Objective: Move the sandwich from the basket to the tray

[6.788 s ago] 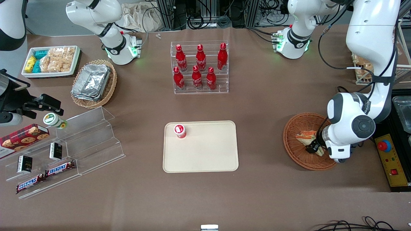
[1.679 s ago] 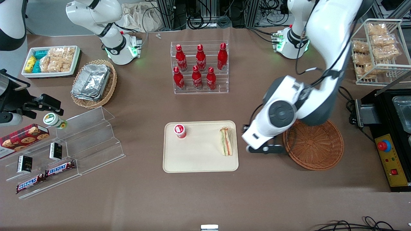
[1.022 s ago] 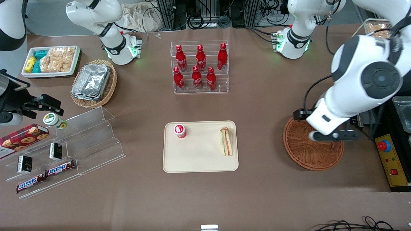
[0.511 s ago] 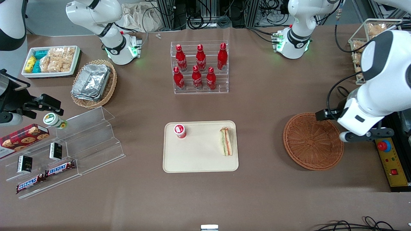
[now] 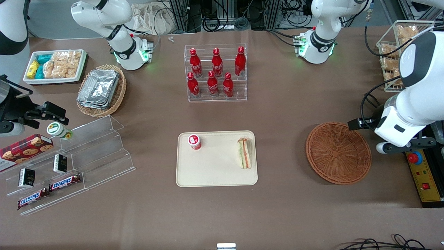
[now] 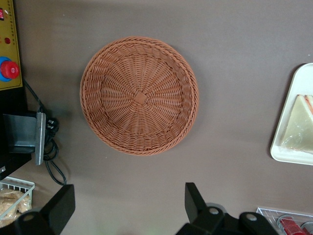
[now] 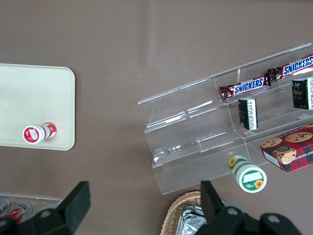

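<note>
Sandwich (image 5: pixel 244 153) lying on tray (image 5: pixel 215 173), hugging edge toward working arm's end of table, clear of small red-capped bottle (image 5: pixel 194 141) at tray corner. Basket (image 5: pixel 338 152) sitting empty.

Looks light, soft, squishy; probably best pinched gently across flat bread faces, not filling edge.

Long axis running along tray's short edge, narrow tip pointing toward front camera.

Gripper (image 6: pixel 127 208) hovering above table just beside basket, fingers spread apart, holding nothing.

The left wrist view's edge cuts off the sandwich (image 6: pixel 299 128) and tray (image 6: pixel 284 147).
</note>
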Available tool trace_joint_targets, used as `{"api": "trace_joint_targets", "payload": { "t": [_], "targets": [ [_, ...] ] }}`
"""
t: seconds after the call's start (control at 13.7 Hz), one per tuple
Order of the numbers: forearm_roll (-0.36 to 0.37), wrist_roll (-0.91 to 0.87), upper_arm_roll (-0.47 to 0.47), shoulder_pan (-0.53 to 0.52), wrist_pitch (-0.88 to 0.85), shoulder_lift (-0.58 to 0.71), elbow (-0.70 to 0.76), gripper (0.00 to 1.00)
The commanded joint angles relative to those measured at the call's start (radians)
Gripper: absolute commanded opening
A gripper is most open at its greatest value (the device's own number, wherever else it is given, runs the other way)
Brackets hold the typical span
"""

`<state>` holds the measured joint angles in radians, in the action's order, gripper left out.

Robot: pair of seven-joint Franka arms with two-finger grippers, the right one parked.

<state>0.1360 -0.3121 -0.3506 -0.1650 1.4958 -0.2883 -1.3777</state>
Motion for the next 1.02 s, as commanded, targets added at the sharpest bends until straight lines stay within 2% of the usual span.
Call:
{"api": "trace_joint_targets", "payload": {
  "t": [0.0, 0.22, 0.36, 0.51, 0.95],
  "targets": [
    [0.010, 0.028, -0.002, -0.030, -0.012, 0.031, -0.017, 1.00],
    [-0.002, 0.053, 0.008, -0.048, -0.009, 0.031, -0.017, 1.00],
    [-0.016, 0.138, 0.108, 0.008, -0.005, 0.046, -0.018, 1.00],
    [-0.077, 0.230, 0.217, 0.056, 0.001, 0.055, -0.018, 1.00],
    [-0.093, 0.229, 0.245, 0.081, 0.012, 0.047, -0.017, 1.00]
  ]
}}
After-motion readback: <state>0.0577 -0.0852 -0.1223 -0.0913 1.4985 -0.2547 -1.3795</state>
